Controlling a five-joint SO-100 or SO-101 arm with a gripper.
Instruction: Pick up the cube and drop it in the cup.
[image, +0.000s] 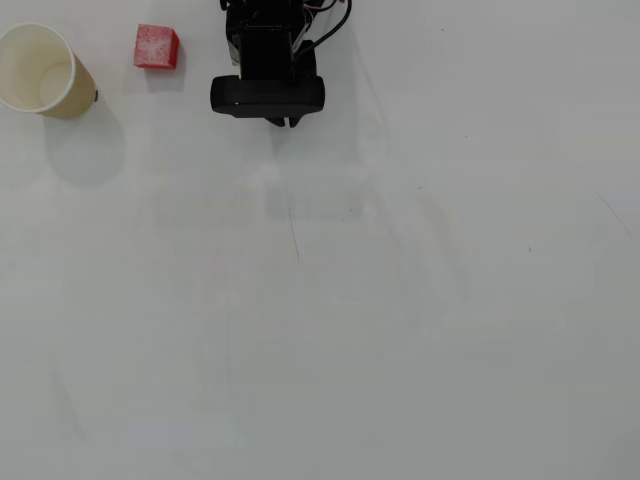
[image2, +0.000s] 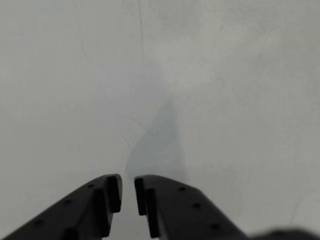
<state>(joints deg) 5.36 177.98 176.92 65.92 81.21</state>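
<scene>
The white worktop (image: 400, 330) lay bare beneath the black arm (image: 268, 60) at the top edge of the overhead view. The cup (image: 40, 70) stood well to the end effector's left in that view, its mouth tipped toward the camera, no writing readable. The cube (image: 157, 46) sat between cup and arm, flat, no long axis. In the wrist view, the end effector (image2: 128, 192) held nothing, fingers nearly together.
</scene>
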